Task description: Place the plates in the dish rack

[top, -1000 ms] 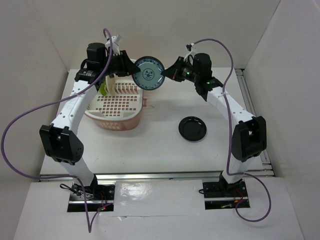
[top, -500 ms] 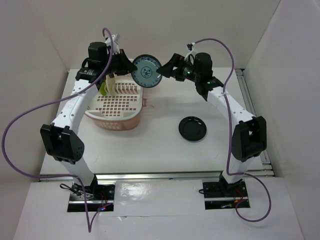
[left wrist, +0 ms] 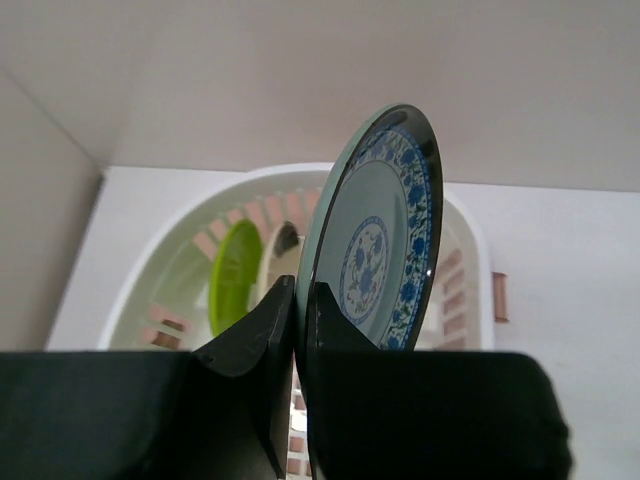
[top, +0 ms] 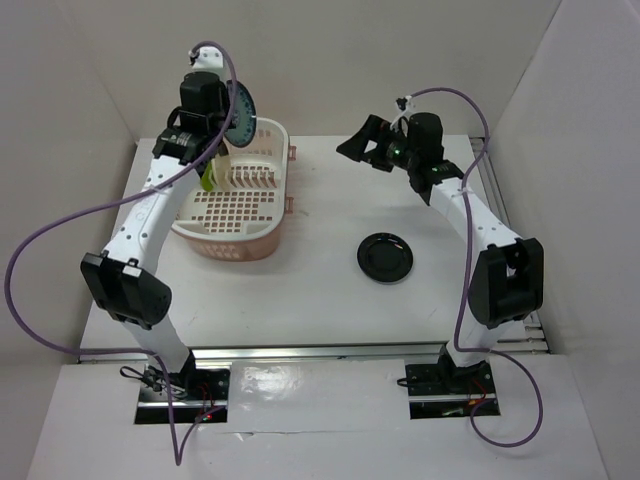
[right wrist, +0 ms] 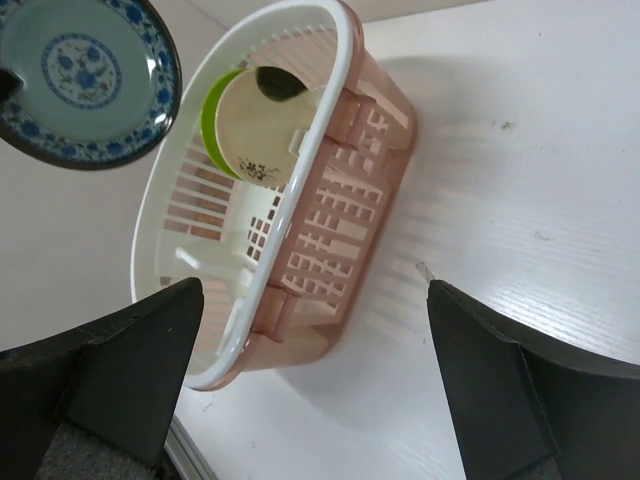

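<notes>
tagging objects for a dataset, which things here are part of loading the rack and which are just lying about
Part of the job:
- blue-patterned plate, gripped on edge by the left gripper
- lime green plate and cream plate, standing in the dish rack
- black plate, flat on the table

Not part of it:
- purple cables
- white walls

Bright, even overhead light with soft shadows on the table; up close, my fingers look dark and blurred.
</notes>
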`<state>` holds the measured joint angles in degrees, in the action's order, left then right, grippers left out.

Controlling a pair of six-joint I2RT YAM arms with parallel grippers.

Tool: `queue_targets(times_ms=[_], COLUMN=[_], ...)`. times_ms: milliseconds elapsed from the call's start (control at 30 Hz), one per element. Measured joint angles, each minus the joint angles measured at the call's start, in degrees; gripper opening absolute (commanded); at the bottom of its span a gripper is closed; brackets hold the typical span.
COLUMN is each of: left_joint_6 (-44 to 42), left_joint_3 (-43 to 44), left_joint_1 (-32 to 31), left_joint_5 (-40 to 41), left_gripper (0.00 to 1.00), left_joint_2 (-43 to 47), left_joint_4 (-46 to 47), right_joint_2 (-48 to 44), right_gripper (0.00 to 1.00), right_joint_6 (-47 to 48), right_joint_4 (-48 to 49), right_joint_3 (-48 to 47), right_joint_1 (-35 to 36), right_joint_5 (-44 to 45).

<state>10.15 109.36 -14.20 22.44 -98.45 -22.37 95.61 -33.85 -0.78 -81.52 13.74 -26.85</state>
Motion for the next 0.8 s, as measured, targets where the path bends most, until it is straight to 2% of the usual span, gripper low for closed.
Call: queue_targets(times_ms=[167, 333, 800], left_joint_6=[-7.06, -10.86, -14.69], left_joint_3=[-3.04, -4.98, -5.46], left_joint_1=[-2.56, -3.63, -3.56], left_joint_5=[9.33, 14.08, 17.99], left_gripper=[0.00, 0.00, 0.00], left_joint_2=[-1.29, -5.16, -12.96], left_joint_4=[4.11, 6.29, 9.55], right_joint_2=[-0.15, -0.17, -0.24], right_gripper=[1.00, 1.00, 1.00], right_joint_6=[0.61, 0.72, 0.72], right_joint_4=[-1.18, -1.73, -2.71], right_joint_3=[1.16, 1.95, 3.06], right_joint_1=[-0.02, -0.02, -0.02], right_joint_5=[-0.09, -0.13, -0.46])
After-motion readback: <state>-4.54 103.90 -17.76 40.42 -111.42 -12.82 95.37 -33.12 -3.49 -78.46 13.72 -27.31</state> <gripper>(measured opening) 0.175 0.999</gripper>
